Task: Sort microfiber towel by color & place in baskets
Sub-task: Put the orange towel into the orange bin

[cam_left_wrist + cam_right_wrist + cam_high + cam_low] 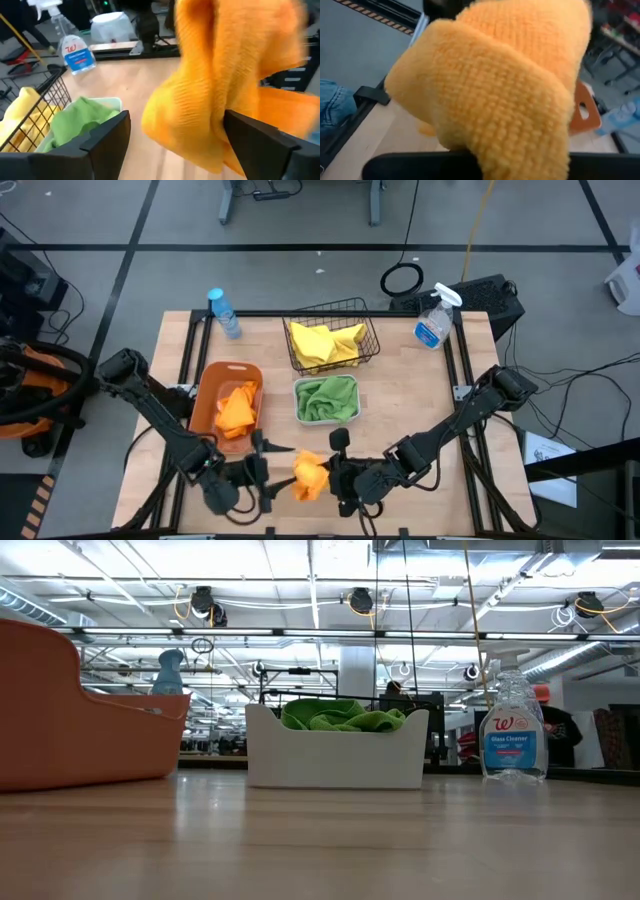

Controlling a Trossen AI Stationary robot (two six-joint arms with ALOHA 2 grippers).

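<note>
An orange towel (310,476) hangs bunched near the table's near edge, between my two grippers. My right gripper (336,477) is shut on it from the table's right. My left gripper (268,472) is open just left of it; in the left wrist view its fingers (107,132) stand on either side of the towel's hanging part (210,100), and I cannot tell whether they touch it. The orange tub (205,405) holds orange towels (237,412). The white bin (297,406) holds a green towel (327,397). The black wire basket (371,330) holds a yellow towel (322,343). My right gripper holds the orange towel (490,85), coming level from the table's right. The bunched cloth covers the fingers, so the part held and the number of layers do not show. The towel is lifted clear of the table and droops slack around the gripper.
A spray bottle (435,320) stands at the far right and a water bottle (224,313) at the far left. The three containers sit in the table's middle and far half. Bare wood (420,395) lies right of the white bin.
</note>
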